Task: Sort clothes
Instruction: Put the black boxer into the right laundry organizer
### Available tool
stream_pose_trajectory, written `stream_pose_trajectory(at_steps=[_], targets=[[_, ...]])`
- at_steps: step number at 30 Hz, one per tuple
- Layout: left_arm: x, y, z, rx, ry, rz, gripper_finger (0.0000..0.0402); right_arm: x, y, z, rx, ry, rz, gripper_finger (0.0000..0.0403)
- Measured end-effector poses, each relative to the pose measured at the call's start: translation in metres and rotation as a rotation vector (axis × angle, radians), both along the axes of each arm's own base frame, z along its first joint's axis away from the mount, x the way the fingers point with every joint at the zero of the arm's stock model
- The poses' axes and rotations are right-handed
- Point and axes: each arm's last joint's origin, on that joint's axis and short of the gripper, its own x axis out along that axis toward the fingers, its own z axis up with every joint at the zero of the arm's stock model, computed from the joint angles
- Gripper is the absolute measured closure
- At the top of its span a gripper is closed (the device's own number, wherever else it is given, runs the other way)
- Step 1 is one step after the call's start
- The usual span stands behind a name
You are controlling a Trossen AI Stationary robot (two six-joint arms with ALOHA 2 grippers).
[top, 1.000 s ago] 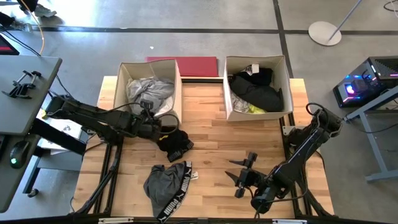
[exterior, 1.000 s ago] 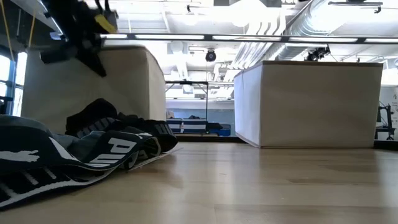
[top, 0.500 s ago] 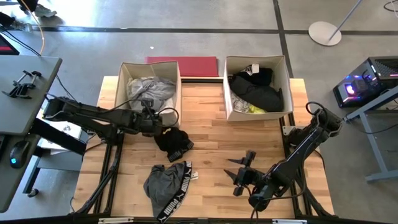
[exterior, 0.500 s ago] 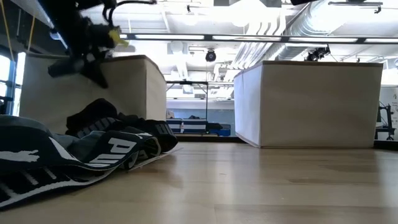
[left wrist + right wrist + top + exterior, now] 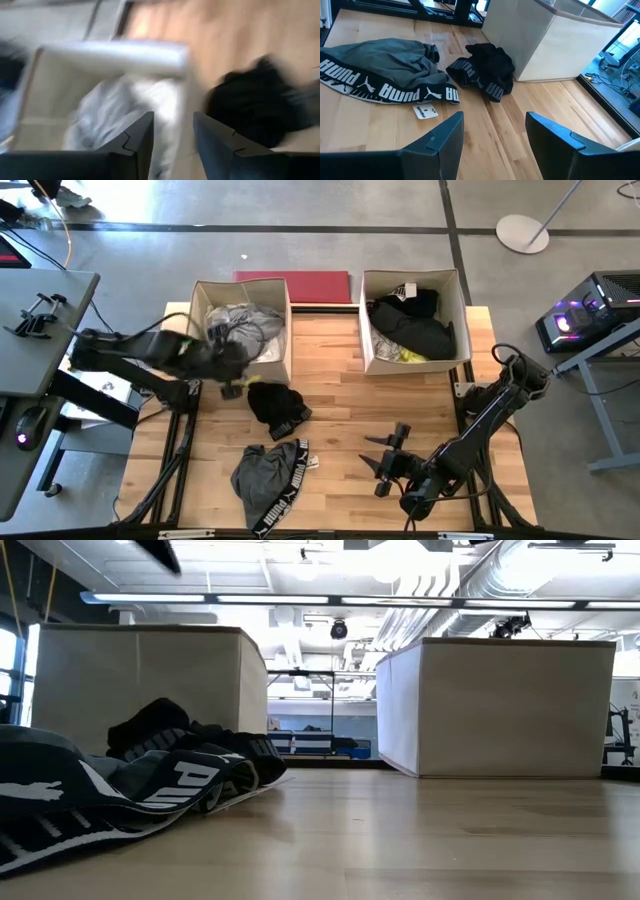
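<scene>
A black garment (image 5: 277, 408) lies on the wooden counter (image 5: 340, 390) just in front of the left cardboard box (image 5: 240, 325), and the grey PUMA garment (image 5: 268, 480) lies near it at the front edge. The left gripper (image 5: 228, 370) is by the front wall of this box, fingers (image 5: 135, 137) apart and empty. The right gripper (image 5: 385, 452) waits at the front right, fingers also apart.

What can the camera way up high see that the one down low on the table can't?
Only the high view shows both arms, the open left gripper, the open right gripper, the clothes inside the left box and right box, and the red board. Only the low view shows the ceiling lights. Both show the boxes, the Puma garment and the black garment.
</scene>
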Motion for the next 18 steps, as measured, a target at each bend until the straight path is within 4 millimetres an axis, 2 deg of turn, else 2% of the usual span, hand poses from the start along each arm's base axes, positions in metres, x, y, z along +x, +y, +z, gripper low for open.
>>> stream_pose_trajectory(at_steps=[4, 8, 12, 18], targets=[[0.000, -0.039, 0.014, -0.048, -0.132, -0.205, 0.0295, 0.001, 0.001, 0.004, 0.005, -0.008, 0.000, 0.0202], [0.010, -0.087, 0.012, -0.067, -0.244, -0.395, 0.0320, 0.003, 0.003, 0.010, 0.002, -0.015, 0.007, 0.0202], [0.016, -0.127, -0.014, 0.003, -0.210, -0.437, 0.0342, -0.001, 0.011, 0.018, 0.020, 0.013, 0.065, 0.0202], [0.025, -0.167, -0.070, -0.055, -0.115, -0.292, 0.0363, -0.026, 0.034, 0.047, 0.025, 0.023, 0.137, 0.0202]])
